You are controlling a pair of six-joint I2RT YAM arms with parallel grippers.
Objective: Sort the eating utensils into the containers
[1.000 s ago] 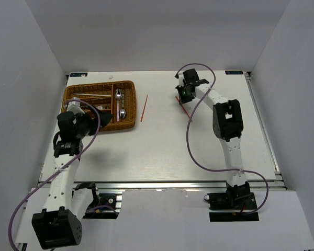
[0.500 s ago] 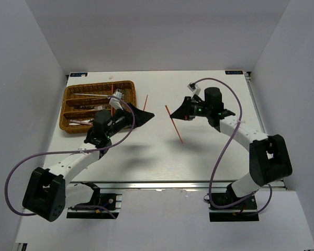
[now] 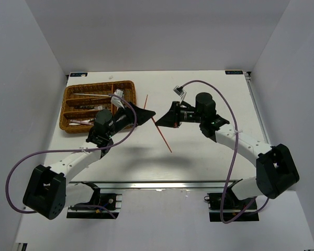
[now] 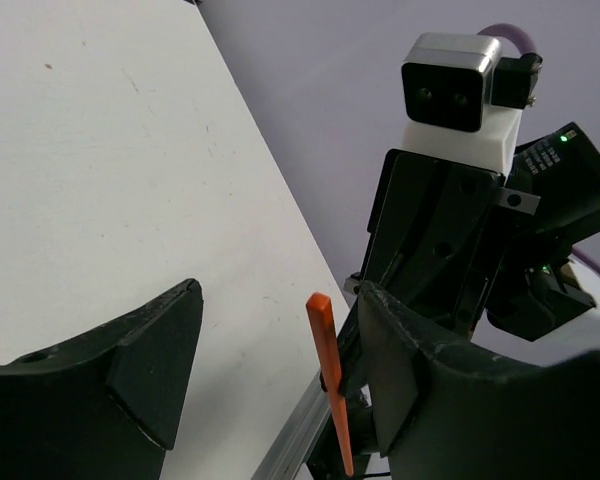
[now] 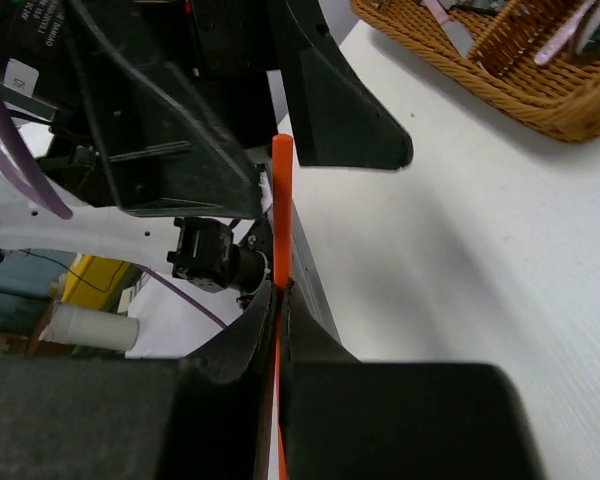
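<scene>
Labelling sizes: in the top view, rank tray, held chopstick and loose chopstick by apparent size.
1. tray
2. held chopstick
3. loose chopstick, unsure: the left hand hides part.

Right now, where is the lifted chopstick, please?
The chopstick hangs mid-table in the top view, pinched by the right end effector, tip between the fingers of the left end effector.
</scene>
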